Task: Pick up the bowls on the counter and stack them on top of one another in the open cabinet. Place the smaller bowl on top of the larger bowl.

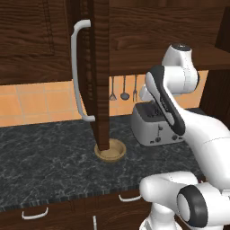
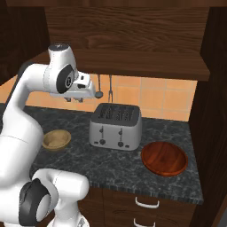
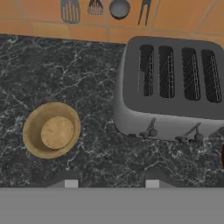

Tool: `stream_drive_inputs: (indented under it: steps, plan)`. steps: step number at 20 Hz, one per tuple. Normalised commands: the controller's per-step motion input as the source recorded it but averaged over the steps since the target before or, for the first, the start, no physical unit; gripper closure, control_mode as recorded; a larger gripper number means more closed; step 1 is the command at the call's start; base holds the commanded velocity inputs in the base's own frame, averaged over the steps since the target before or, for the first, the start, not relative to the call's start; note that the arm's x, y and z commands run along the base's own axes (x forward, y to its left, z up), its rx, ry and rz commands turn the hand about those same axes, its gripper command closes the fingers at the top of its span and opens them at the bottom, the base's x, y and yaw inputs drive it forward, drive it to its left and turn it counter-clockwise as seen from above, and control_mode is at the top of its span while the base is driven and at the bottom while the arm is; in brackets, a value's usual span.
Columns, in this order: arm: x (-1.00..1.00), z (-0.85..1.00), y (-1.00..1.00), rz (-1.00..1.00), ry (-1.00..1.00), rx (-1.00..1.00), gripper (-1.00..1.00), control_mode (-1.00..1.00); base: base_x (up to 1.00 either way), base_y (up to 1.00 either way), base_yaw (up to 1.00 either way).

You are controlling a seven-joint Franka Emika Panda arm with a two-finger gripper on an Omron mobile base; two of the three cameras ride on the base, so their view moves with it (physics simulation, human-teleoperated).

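The smaller bowl (image 3: 51, 130) is sitting upright on the tabletop (image 3: 39, 70), left of the toaster (image 3: 170, 87) and apart from it. The larger bowl (image 2: 164, 158) is lying right of the toaster. The tool (image 3: 108, 180) is hovering above the counter between the smaller bowl and the toaster, released and grasping nothing.
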Motion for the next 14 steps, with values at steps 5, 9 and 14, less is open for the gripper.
stream_drive_inputs:
  steps: [5,9,14]
  plan:
    - [-0.1,-0.39,0.25,-0.01,0.06,0.05,-1.0,-1.0,0.0,0.0,0.0]
    - [0.03,-1.0,0.71,-0.08,0.31,0.01,-1.0,-1.0,0.0,0.0,0.0]
    - [0.19,-1.0,0.7,-0.14,0.21,0.01,-1.0,-1.0,0.0,0.0,0.0]
